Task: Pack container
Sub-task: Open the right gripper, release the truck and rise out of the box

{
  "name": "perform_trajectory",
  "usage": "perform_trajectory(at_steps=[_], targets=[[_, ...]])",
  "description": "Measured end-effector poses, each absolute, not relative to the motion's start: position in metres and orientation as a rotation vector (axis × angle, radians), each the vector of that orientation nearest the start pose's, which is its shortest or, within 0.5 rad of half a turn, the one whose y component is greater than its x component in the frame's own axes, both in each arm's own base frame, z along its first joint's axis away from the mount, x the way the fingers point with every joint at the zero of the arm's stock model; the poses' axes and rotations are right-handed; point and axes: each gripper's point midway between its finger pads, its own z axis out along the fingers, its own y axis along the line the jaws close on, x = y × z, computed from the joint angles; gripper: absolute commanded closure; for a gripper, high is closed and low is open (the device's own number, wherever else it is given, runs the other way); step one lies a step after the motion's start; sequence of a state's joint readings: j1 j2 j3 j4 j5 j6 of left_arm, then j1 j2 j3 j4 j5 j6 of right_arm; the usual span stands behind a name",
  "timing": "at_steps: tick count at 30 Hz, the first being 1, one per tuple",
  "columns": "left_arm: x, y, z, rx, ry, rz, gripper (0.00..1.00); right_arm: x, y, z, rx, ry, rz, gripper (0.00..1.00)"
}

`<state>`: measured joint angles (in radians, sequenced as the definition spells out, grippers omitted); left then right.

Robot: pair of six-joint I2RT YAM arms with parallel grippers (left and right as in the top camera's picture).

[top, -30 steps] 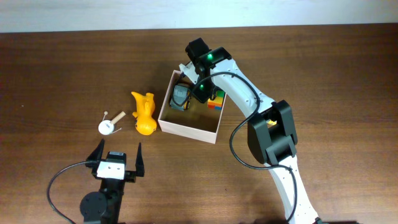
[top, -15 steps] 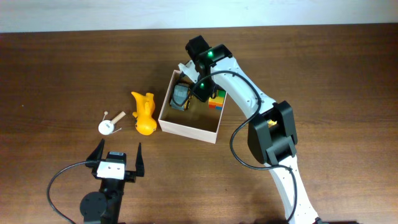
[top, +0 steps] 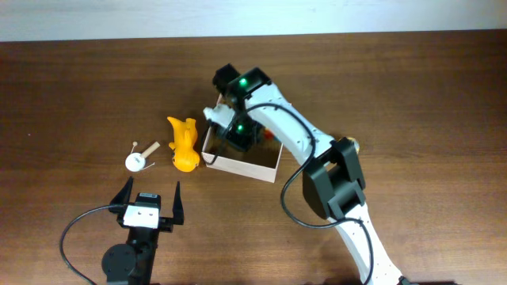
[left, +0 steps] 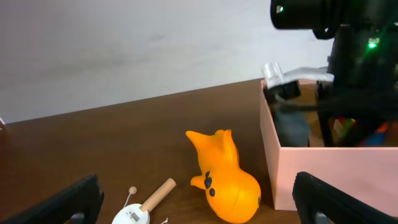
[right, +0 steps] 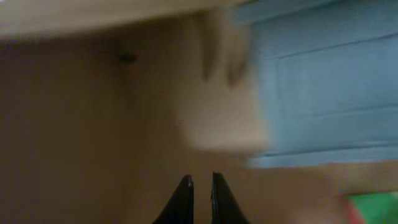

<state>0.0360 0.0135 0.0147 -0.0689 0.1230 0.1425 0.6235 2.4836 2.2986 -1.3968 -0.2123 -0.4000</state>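
Note:
The container (top: 238, 166), a square shallow box with white walls and a tan inside, stands mid-table; its near wall shows in the left wrist view (left: 323, 171). My right gripper (top: 238, 131) is low inside the box's left part. In the right wrist view its fingertips (right: 200, 186) are almost together with nothing between them, over the tan floor beside a blurred blue-grey toy (right: 323, 93). An orange animal toy (top: 183, 144) lies just left of the box. My left gripper (top: 150, 202) is open and empty near the front edge, with the orange toy (left: 224, 180) ahead of it.
A small white round toy with a wooden handle (top: 139, 158) lies left of the orange toy, and also shows in the left wrist view (left: 140, 208). A dark grey toy (left: 292, 127) and coloured pieces (left: 345, 127) sit in the box under the right arm.
My right gripper has swung toward the table's front and slightly left, from the box's far side to over its left part, covering the grey toy. The left arm and the toys outside have not moved.

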Motion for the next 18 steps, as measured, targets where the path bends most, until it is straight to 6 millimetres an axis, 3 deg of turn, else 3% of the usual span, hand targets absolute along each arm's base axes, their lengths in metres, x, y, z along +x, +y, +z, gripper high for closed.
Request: perform_trajectory(at_steps=[4,9,14,18], targets=[[0.246,-0.012,0.161,0.181,1.628,0.036,0.01,0.347,0.308,0.048,-1.601,2.801,0.338,0.93],[0.246,-0.012,0.161,0.181,1.628,0.036,0.01,0.331,0.292,0.05,-1.622,2.896,0.321,0.95],[0.246,-0.012,0.161,0.181,1.628,0.036,0.01,0.336,0.266,0.051,-1.597,2.965,0.232,0.96],[0.246,-0.012,0.161,0.181,1.628,0.036,0.01,0.351,0.237,0.05,-1.522,3.021,0.109,0.96]])
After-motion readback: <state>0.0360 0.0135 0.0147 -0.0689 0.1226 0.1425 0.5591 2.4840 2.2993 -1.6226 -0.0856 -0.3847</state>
